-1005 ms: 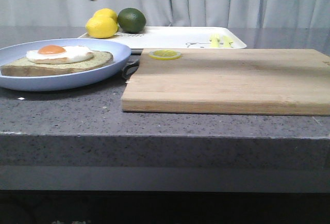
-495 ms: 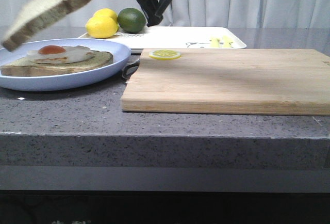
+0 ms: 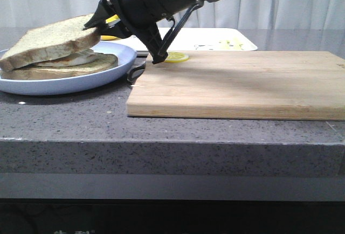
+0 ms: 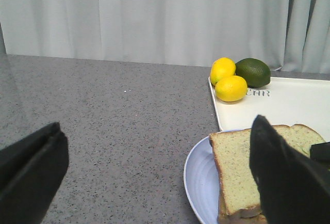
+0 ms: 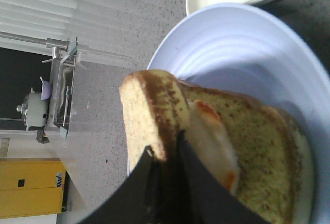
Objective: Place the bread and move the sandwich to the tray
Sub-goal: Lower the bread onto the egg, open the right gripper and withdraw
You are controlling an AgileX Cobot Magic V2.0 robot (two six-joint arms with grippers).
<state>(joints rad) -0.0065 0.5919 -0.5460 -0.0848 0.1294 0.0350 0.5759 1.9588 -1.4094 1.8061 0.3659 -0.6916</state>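
The bread (image 3: pixel 48 39), a thick plain slice, lies tilted on top of the fried-egg sandwich (image 3: pixel 67 66) on the round pale-blue plate (image 3: pixel 86 80) at the left. My right gripper (image 3: pixel 92 26) is shut on the bread's right crust edge. In the right wrist view the fingers (image 5: pixel 165 154) pinch the bread (image 5: pixel 149 108) beside the egg (image 5: pixel 206 131). My left gripper (image 4: pixel 157 126) is open and empty, left of the plate (image 4: pixel 198 177) and bread (image 4: pixel 240 167). The white tray (image 3: pixel 237 40) lies behind the board.
A wooden cutting board (image 3: pixel 242 83) fills the middle and right of the counter, with a lemon slice (image 3: pixel 175 57) at its far left corner. Two lemons (image 4: pixel 229 79) and a lime (image 4: pixel 252 72) sit on the tray's (image 4: pixel 289 105) left end.
My right arm has come down and left with the bread. The bread has dropped from above the plate onto the egg sandwich, and the arm now hides the lemons in the front view.
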